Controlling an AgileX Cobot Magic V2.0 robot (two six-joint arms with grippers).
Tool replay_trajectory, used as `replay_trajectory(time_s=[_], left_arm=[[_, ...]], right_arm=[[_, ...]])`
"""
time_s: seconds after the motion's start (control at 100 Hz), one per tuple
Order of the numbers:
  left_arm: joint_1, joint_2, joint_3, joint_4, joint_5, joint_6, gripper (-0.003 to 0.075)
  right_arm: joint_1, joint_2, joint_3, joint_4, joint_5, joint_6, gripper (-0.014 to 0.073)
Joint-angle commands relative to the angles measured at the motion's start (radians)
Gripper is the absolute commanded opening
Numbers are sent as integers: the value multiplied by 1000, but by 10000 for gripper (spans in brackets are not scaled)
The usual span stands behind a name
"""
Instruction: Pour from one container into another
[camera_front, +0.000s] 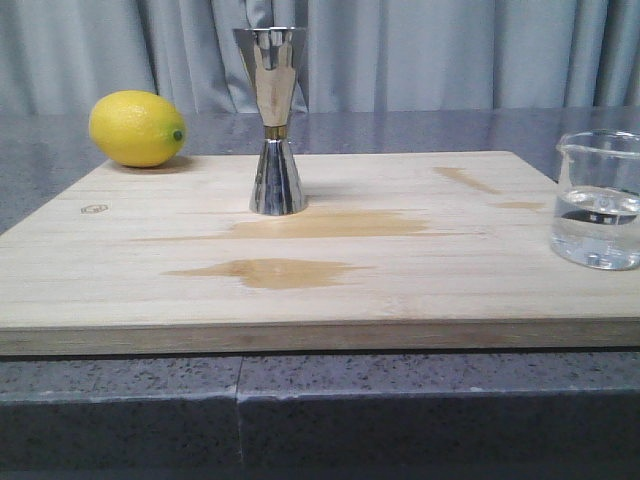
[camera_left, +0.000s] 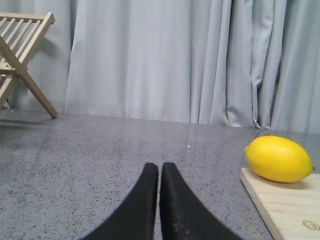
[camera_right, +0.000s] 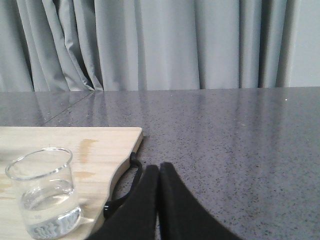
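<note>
A small clear glass beaker (camera_front: 597, 200) with clear liquid stands upright at the right edge of the wooden board (camera_front: 400, 290); the right wrist view shows the beaker (camera_right: 44, 199) too. The steel jigger (camera_front: 274, 120) with a gold waist band stands upright near the board's back middle. My left gripper (camera_left: 160, 167) is shut and empty, low over the grey counter left of the board. Just as empty and shut, my right gripper (camera_right: 159, 167) sits over the counter just right of the board's right edge, beside the beaker. Neither gripper appears in the front view.
A yellow lemon (camera_front: 137, 128) lies on the board's back left corner, and the left wrist view shows the lemon (camera_left: 279, 158) as well. Wet patches (camera_front: 290, 245) darken the board in front of the jigger. A wooden rack (camera_left: 22, 55) stands far left. A black handle (camera_right: 125, 192) hangs at the board's right edge.
</note>
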Motion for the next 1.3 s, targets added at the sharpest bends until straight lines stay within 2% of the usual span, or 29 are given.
replay_trajectory(time_s=[0.0,1.12,1.29], left_arm=[[-8,-24,6,0,-75,-8,-19],[-8,-24,6,0,-75,-8,-19],[-8,-24,6,0,-86,-8,-19]], right_arm=[[-6,-24,16,-8,-70,-4,-71],[-6,-24,16,-8,-70,-4,-71],[-6,-24,16,-8,-123,-4,-71]])
